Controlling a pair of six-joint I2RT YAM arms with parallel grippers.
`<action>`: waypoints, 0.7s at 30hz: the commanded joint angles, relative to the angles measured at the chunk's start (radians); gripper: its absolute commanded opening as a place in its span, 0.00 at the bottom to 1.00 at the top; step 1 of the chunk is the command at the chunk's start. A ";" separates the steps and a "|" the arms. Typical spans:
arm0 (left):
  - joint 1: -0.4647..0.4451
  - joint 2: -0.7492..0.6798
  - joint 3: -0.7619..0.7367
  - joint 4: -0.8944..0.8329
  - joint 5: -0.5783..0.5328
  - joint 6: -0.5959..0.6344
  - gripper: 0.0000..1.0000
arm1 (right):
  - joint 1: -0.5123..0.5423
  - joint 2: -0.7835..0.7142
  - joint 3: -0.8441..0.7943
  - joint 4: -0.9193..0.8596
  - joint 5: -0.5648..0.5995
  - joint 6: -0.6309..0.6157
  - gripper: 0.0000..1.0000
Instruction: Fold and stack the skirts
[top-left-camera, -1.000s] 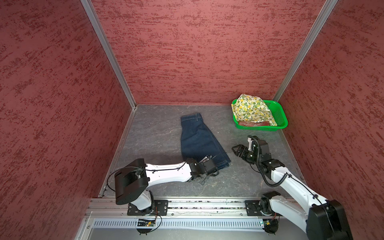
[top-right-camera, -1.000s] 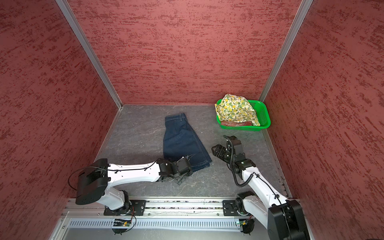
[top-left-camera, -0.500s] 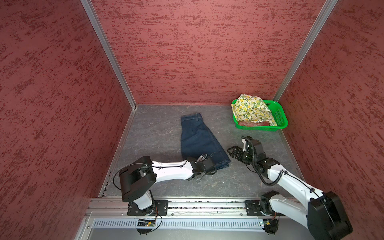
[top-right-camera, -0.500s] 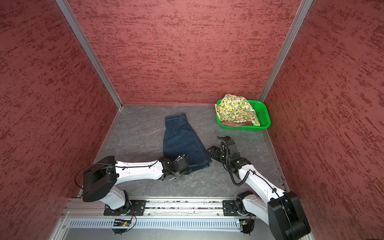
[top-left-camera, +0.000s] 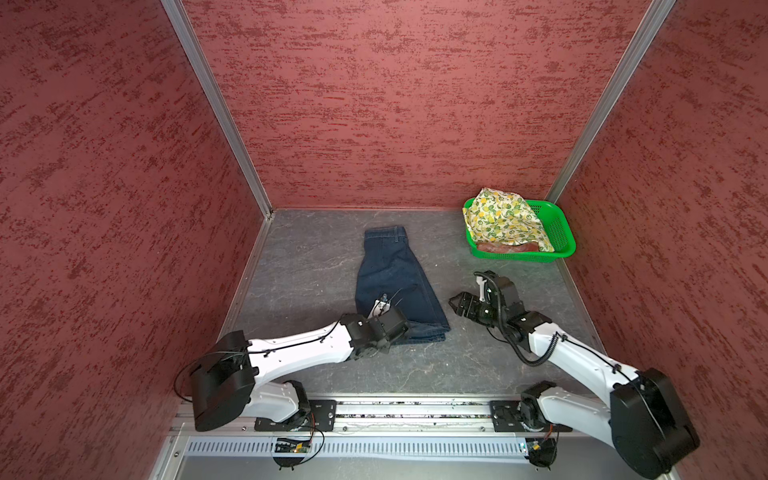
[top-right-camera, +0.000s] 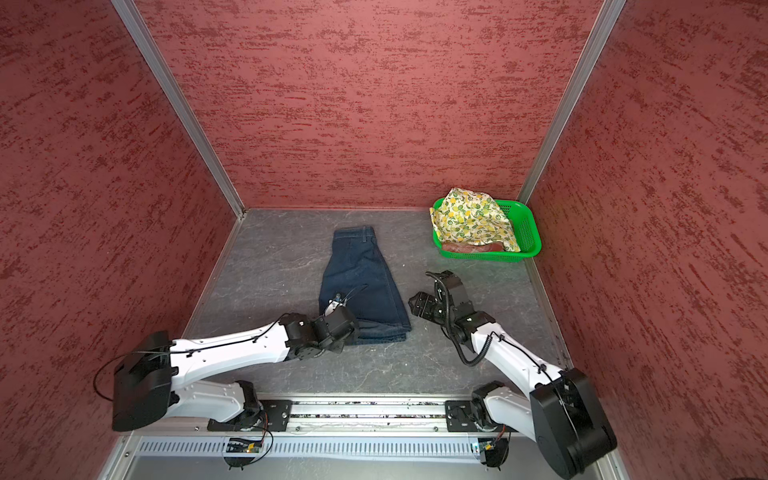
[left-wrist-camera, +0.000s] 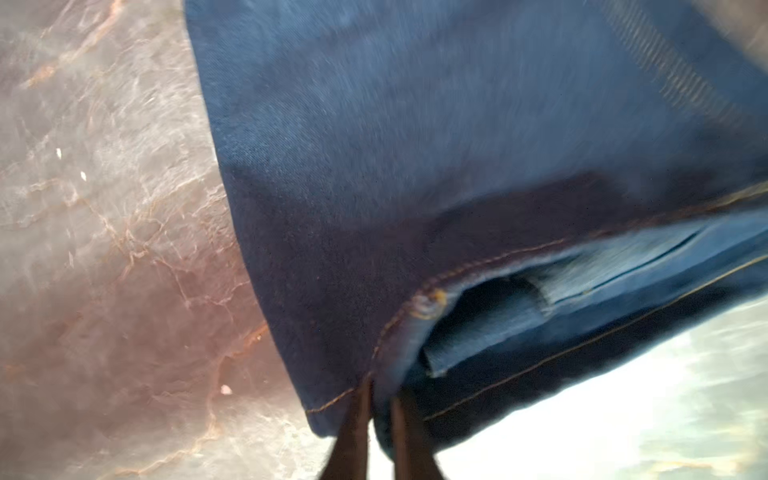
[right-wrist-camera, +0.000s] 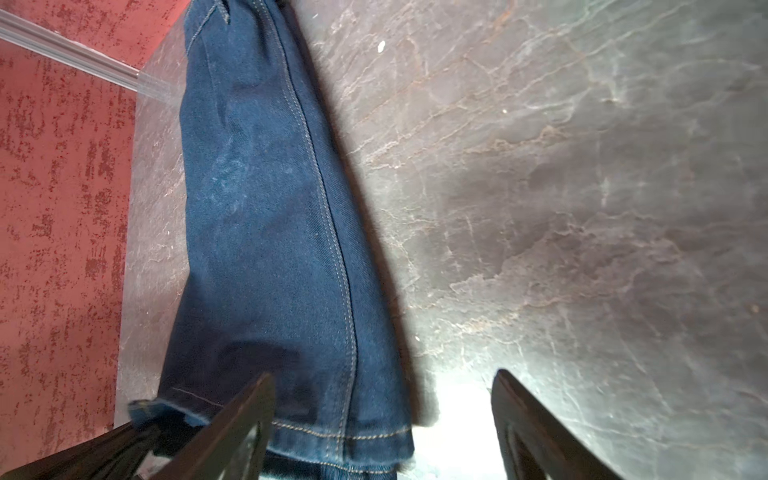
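Grey tabletop (top-left-camera: 311, 257), left jaws now pinching denim skirt (top-left-camera: 395, 270) hem

White rounded shells cover the links of the left arm (top-left-camera: 299, 349) and the right arm (top-left-camera: 582, 361), with bulky black joint housings, small dark screws and thin black cables (top-left-camera: 534, 364) looping outside; the fingers (right-wrist-camera: 232, 428) are slim, flat and black

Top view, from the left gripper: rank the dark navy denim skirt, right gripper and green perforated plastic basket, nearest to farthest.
1. dark navy denim skirt: centre of the table, its near hem corner pinched in the left gripper.
2. right gripper: open, just right of the hem.
3. green perforated plastic basket: far right corner.
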 joint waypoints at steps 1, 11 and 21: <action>0.002 -0.071 -0.025 0.024 -0.058 -0.110 0.02 | 0.019 0.014 0.026 0.030 0.014 -0.007 0.83; -0.002 -0.134 -0.134 -0.057 -0.109 -0.352 0.00 | 0.081 0.072 -0.015 0.124 -0.049 0.076 0.80; 0.000 -0.135 -0.171 -0.207 -0.124 -0.631 0.56 | 0.110 0.129 -0.002 0.159 -0.045 0.113 0.77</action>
